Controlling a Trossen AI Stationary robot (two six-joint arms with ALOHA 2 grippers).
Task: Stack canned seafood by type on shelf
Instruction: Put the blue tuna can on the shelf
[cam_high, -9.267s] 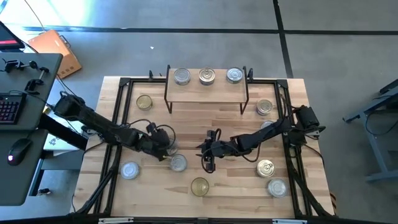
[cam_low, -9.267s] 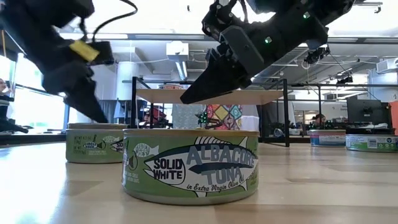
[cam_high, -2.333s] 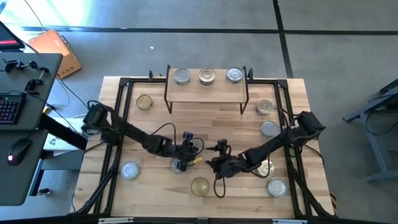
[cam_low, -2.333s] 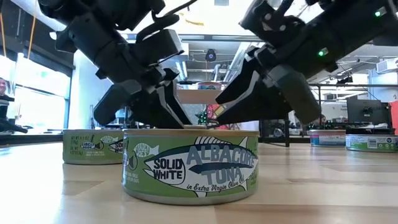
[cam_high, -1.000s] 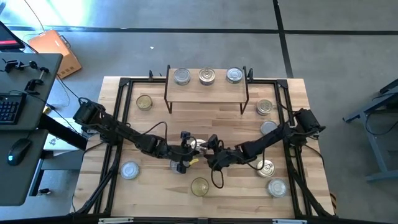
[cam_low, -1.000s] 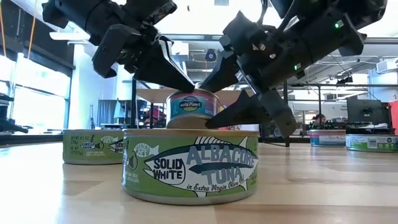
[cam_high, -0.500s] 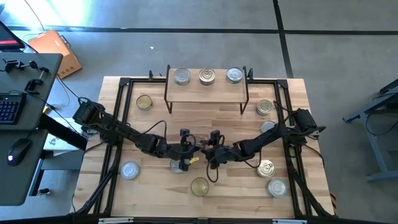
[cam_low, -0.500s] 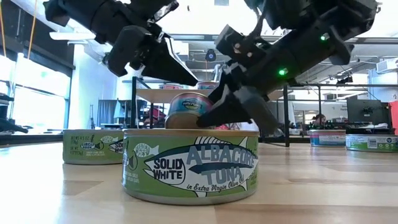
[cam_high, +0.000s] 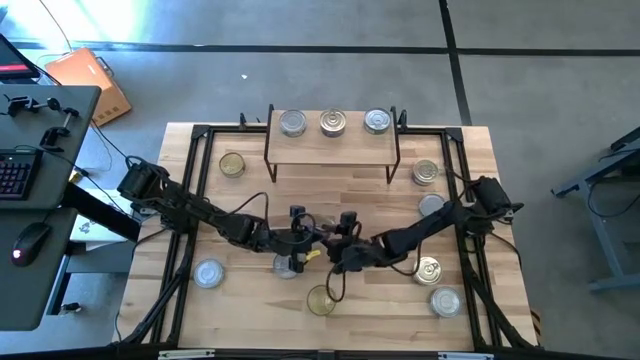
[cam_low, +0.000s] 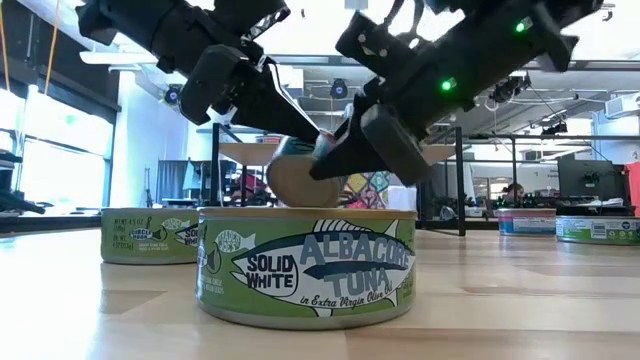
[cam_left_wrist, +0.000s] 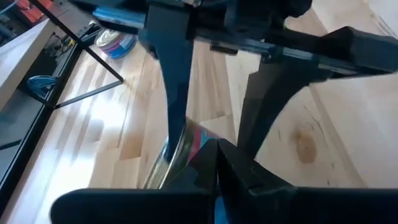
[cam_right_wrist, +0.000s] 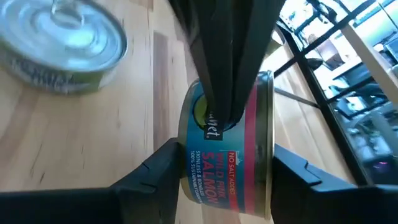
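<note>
A salmon tin (cam_right_wrist: 227, 155) with a blue-and-red label hangs tipped on its edge over the middle of the table, between my two grippers. My left gripper (cam_high: 303, 240) comes at it from the table's left and is shut against it. My right gripper (cam_right_wrist: 224, 171) comes from the right, one finger on each side of the tin, and is shut on it. The shelf (cam_high: 331, 150) stands at the far edge on black wire legs, with three silver tins (cam_high: 333, 122) resting on its board. My left gripper touches the tin's label wall with the ends of its shut fingers (cam_right_wrist: 227, 74), which slant down from the table's left. My right gripper pinches the tin across its two flat ends (cam_right_wrist: 186, 155), one finger (cam_right_wrist: 155, 171) on each end. It slants down from the table's right. The tin lies tipped in the hold, label wall toward the wrist camera, off the table.
Loose tins lie around the table: a gold one (cam_high: 321, 299) at the near edge, one (cam_high: 287, 265) under the left arm, one (cam_high: 208, 273) at the near left. Several (cam_high: 427, 270) lie along the right side and a gold one (cam_high: 232, 164) at the far left.
My right gripper has closed from a wide gap onto the salmon tin and rolled at the wrist. The tin stood upright between the grippers and is now tipped on its edge.
</note>
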